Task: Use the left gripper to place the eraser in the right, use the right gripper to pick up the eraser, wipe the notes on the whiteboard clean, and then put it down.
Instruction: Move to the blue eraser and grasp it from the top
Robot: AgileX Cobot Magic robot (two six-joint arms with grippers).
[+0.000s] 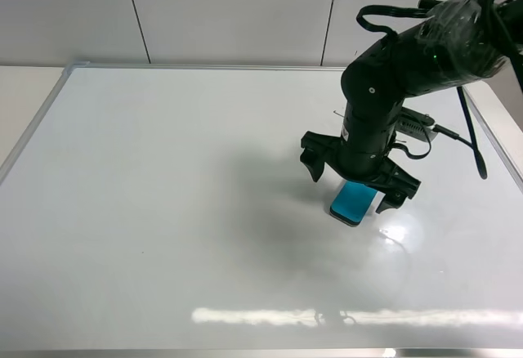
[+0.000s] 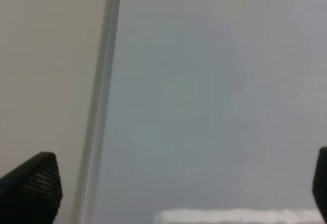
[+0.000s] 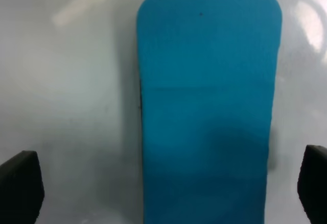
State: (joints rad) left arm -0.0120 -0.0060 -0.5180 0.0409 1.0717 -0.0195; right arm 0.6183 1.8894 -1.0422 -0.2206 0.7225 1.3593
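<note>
Lying flat on the right half of the large glossy white whiteboard [image 1: 163, 194] with its thin silver frame, the small teal-blue rounded rectangular eraser [image 3: 207, 106] rests dark side down. Over that same patch of whiteboard hangs the black two-fingered right gripper [image 1: 351, 188], jaws spread astride the eraser's long edges, clear of them. The eraser looks light, firm and smooth, so pinching across its narrow width at mid-length seems surest. Out at the whiteboard's framed edge, the left gripper [image 2: 176, 183] has its jaws spread, empty.
</note>
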